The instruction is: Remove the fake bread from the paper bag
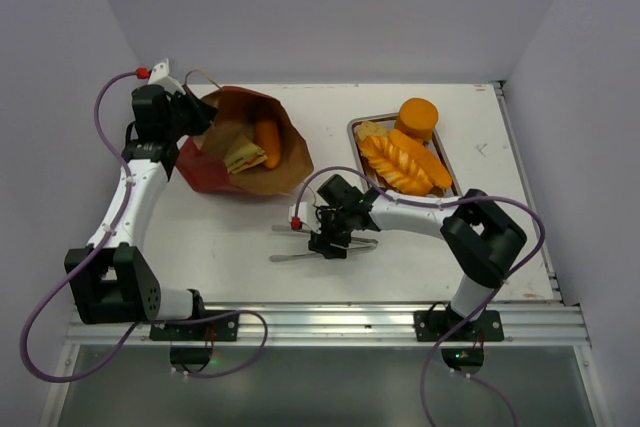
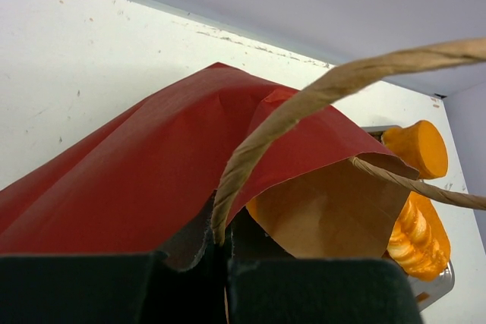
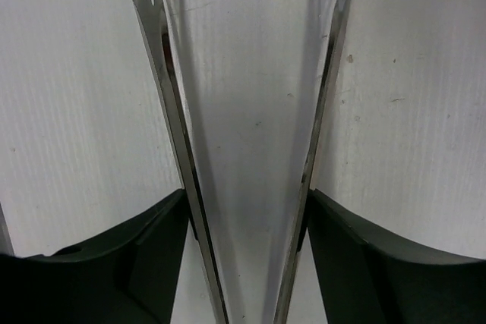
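Note:
The red paper bag [image 1: 215,172] lies open at the back left, its brown inside showing. In it lie an orange loaf [image 1: 267,142] and a pale sandwich with green filling [image 1: 240,155]. My left gripper [image 1: 195,112] is at the bag's left rim. In the left wrist view it [image 2: 220,263] is shut on the bag's loop handle [image 2: 304,100], over the red paper [image 2: 137,180]. My right gripper [image 1: 322,237] is mid-table, right of the bag. It [image 3: 247,218] is opening around steel tongs [image 3: 171,111], one finger outside each arm.
A steel tray [image 1: 357,127] at the back right holds a round orange bun [image 1: 416,118] and golden loaves [image 1: 400,162]. The bun [image 2: 416,148] and a loaf [image 2: 418,237] also show past the bag in the left wrist view. The tongs' tips [image 1: 283,228] point left.

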Motion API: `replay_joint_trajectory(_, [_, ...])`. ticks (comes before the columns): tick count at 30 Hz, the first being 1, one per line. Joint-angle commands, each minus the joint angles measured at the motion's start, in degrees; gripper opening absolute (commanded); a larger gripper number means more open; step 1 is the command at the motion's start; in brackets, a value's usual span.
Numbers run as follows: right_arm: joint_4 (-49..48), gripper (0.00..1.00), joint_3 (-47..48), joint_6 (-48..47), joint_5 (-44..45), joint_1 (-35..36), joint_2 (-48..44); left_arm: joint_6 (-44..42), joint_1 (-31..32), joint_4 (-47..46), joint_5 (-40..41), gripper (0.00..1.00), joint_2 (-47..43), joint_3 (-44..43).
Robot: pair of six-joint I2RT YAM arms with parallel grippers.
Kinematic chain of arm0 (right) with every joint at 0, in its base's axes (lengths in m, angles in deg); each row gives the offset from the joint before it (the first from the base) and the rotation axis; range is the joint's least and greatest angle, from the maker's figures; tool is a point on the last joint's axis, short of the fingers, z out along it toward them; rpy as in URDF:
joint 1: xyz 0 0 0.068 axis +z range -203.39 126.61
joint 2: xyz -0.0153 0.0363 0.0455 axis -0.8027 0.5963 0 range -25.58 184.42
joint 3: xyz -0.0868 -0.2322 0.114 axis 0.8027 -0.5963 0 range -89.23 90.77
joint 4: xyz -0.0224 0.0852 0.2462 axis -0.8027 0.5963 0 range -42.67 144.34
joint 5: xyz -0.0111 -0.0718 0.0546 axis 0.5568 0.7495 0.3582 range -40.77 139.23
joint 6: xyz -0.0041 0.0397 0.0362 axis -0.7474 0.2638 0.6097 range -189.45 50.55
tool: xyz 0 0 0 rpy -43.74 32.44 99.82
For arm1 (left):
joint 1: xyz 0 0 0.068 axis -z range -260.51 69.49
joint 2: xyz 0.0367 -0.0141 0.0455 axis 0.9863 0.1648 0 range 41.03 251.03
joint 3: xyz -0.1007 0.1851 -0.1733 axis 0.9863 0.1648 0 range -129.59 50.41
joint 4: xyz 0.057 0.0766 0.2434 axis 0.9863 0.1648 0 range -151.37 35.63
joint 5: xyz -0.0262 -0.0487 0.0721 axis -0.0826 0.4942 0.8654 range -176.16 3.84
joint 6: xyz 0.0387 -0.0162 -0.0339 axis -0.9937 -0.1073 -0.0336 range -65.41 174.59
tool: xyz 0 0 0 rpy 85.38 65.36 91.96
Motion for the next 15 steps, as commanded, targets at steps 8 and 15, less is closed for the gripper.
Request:
replay_joint_trajectory(8, [7.48, 0.78, 2.6, -2.65, 2.72, -0.36, 0.14, -0.3, -0.71, -1.03, -0.47, 0.0, -1.95, 0.85])
replay_joint_trajectory(15, [8.53, 0.72, 2.86, -3.26, 3.16, -0.45, 2.25, -0.21, -0.71, -0.94, -0.65, 0.0, -2.56, 0.94])
